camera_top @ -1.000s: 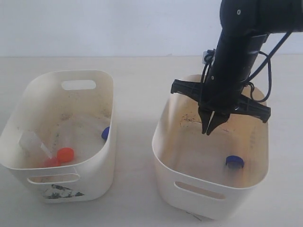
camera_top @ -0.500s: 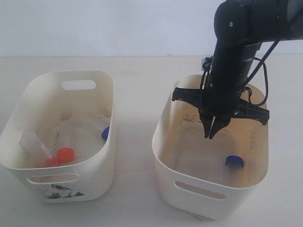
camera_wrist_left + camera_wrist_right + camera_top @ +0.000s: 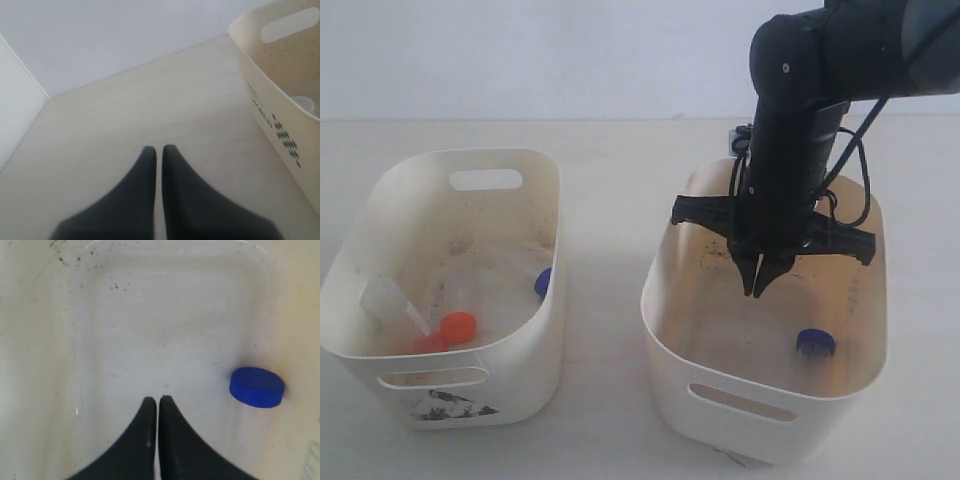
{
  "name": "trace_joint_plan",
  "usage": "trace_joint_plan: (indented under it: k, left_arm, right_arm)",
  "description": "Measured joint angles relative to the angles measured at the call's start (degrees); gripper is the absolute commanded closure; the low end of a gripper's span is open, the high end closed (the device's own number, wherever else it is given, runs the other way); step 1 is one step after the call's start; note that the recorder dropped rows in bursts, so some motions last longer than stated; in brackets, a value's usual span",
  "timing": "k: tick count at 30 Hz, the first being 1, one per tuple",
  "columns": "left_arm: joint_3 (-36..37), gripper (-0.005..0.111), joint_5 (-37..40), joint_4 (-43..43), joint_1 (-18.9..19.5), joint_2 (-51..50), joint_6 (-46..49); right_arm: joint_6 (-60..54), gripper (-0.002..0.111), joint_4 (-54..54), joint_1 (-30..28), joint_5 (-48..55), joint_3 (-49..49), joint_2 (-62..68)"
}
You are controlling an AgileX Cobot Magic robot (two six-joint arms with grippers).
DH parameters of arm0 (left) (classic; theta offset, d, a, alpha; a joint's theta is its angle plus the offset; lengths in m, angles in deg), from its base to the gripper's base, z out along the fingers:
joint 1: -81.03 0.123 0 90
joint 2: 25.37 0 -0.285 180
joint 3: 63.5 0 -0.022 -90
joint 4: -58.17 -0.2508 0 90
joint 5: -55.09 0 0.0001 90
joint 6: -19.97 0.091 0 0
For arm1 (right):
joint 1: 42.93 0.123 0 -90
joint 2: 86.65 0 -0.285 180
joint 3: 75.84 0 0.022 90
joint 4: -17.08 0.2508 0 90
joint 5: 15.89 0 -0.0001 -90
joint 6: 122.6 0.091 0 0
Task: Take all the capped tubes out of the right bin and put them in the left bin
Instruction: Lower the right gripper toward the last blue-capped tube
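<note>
One tube [image 3: 815, 343] with a blue cap is left in the right bin [image 3: 720, 380], lying toward its 4 o'clock corner, while the left bin [image 3: 520, 350], off at 9 o'clock, already holds two orange caps [image 3: 458, 326] and a blue cap [image 3: 542, 282]. In the exterior view, the right gripper [image 3: 760, 285] has over the last second slid toward 9 o'clock and sunk a little deeper into the bin, its tips pressed together and carrying nothing. The tube lies at about 4 o'clock from the tips and apart from them, so I judge the last pick has not begun and the jaws must part first. Both bins are smooth, cream, round-cornered plastic with oblong handle slots, and dark specks dust their inner walls. From the left wrist, the left gripper [image 3: 158, 150] shows two matte black tapered fingers closed to a hairline and empty over the bare pale table [image 3: 125, 110]. A cream bin [image 3: 280, 130] with a diamond of dark dots stands well aside — which of the two I cannot tell. From the right wrist, the same black tips meet over the bin's glossy, faintly speckled floor, and the blue cap [image 3: 257, 386] — a flat, matte disc — rests near them, untouched.
</note>
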Motion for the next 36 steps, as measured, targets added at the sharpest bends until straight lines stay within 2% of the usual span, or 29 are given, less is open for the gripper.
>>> trace_joint_plan:
  k: [14,23,36]
  left_arm:
    - [0.0,0.102,0.0,0.0,0.0,0.0,0.0]
    - [0.0,0.102,0.0,0.0,0.0,0.0,0.0]
    - [0.0,0.102,0.0,0.0,0.0,0.0,0.0]
  right_arm:
    - [0.61,0.107,-0.33,0.0,2.94,-0.11,0.0]
    - [0.61,0.107,0.41,0.12,-0.03,-5.73,0.0]
    - [-2.66,0.107,1.83,0.12,2.87,-6.16,0.0]
